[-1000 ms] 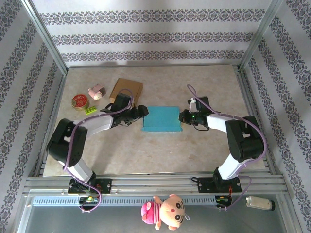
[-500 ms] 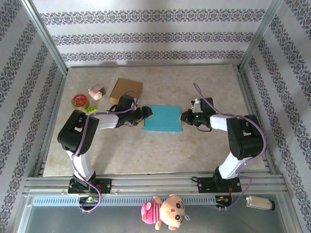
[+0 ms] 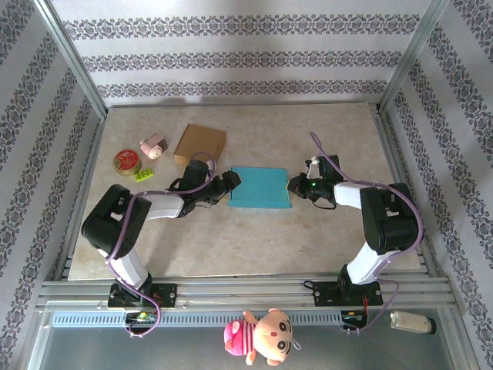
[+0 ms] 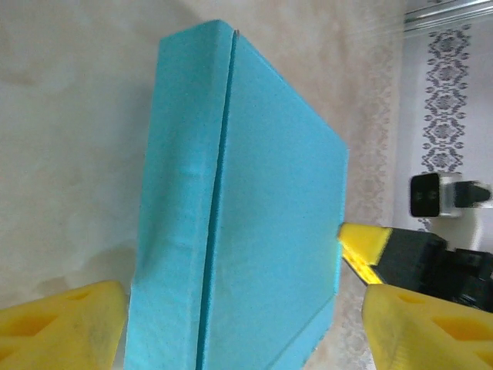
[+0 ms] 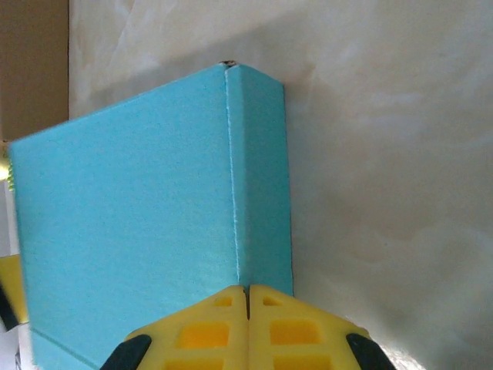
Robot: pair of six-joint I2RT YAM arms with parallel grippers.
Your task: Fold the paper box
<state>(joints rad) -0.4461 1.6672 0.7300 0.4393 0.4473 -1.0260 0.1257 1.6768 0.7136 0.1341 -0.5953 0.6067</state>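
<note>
Turquoise paper box (image 3: 259, 187), a flat rectangular carton, lies on the pale stone-patterned tabletop (image 3: 254, 239), directly between the two claws. The left gripper (image 3: 229, 182) is at the box's left end with its yellow fingers (image 4: 65, 324) spread wide. In the left wrist view that end of the box sits between them, close against one finger and with a small gap to the other, so nothing is clamped. A folded strip runs along one long side of the box.

The right gripper (image 3: 292, 184) is at the opposite end. Its yellow fingertips are pressed fully together with nothing between them, and the closed tip touches the box's edge beside a fold line.

Just beyond the left gripper, toward the back wall, lies a brown cardboard box (image 3: 202, 143). Further to that claw's left are a small green brick (image 3: 143, 174), a round red tin (image 3: 125, 161) and a small pink object (image 3: 152, 146).
</note>
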